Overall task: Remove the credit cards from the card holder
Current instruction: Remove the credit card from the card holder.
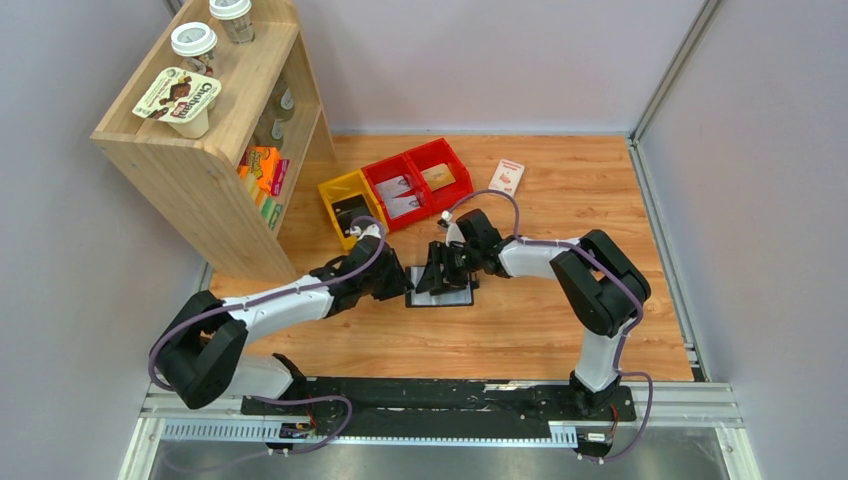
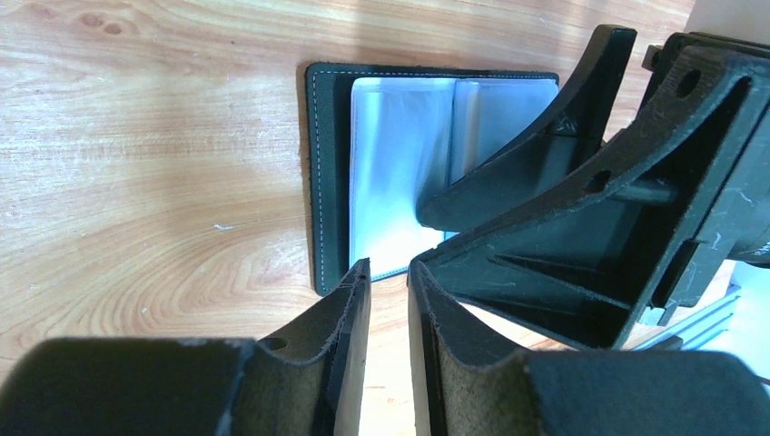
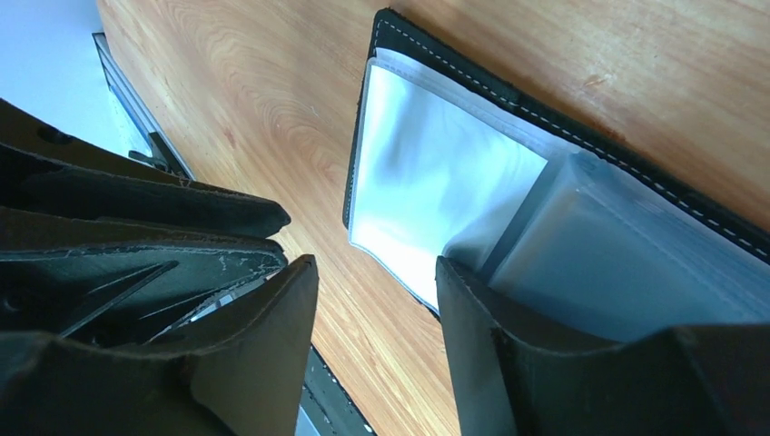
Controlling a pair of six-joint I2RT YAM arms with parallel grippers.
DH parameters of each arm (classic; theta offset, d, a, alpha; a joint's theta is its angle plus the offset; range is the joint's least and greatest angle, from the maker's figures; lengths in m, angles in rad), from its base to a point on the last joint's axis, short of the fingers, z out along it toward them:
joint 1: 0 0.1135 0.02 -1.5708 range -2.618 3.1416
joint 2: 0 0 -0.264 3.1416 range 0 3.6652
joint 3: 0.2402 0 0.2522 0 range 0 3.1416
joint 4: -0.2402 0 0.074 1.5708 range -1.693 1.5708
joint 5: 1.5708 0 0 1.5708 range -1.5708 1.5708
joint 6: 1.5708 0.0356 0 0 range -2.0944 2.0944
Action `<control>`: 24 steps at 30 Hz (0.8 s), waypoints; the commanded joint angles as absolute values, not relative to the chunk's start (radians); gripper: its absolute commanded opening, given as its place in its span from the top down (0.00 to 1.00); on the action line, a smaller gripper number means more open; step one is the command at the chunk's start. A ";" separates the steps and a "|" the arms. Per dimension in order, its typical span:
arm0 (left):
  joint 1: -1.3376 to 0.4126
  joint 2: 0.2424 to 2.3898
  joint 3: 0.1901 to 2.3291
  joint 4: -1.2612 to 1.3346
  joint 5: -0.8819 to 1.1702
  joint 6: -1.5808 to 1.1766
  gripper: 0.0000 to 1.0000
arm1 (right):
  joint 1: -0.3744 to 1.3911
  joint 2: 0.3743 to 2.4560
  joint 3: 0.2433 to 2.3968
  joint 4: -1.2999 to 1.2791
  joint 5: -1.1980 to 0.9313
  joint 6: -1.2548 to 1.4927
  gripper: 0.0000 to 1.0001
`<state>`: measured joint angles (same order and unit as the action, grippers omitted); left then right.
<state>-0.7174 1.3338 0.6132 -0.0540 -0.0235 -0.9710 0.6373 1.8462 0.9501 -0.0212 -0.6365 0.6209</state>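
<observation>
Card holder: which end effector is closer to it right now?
Right. The right end effector is over the open card holder, one finger on its clear sleeves. The left end effector sits just at the card holder's edge, jaws slightly apart.

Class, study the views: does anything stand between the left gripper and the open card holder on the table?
Nothing visible does. The left gripper has its tips right at the near edge of the card holder. Just beyond them, though, the right gripper reaches in over the clear pockets and covers part of them.
</observation>
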 commanded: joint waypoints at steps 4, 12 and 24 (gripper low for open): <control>-0.707 1.364 0.698 -0.063 -0.014 -0.948 0.70 | 0.638 1.865 0.979 -0.060 -0.571 0.624 0.74; -0.701 1.528 0.778 -0.031 0.063 -0.934 0.72 | 0.638 1.852 0.980 -0.067 -0.543 0.626 0.97; -0.701 1.591 0.733 -0.064 0.031 -0.957 0.75 | 0.640 1.620 1.002 -0.291 -0.195 0.526 0.67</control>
<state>-0.7044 1.5883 0.7506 -0.0666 0.0387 -0.9569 0.6384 1.7409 0.9524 -0.1898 -0.3931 0.5934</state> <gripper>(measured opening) 0.255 0.261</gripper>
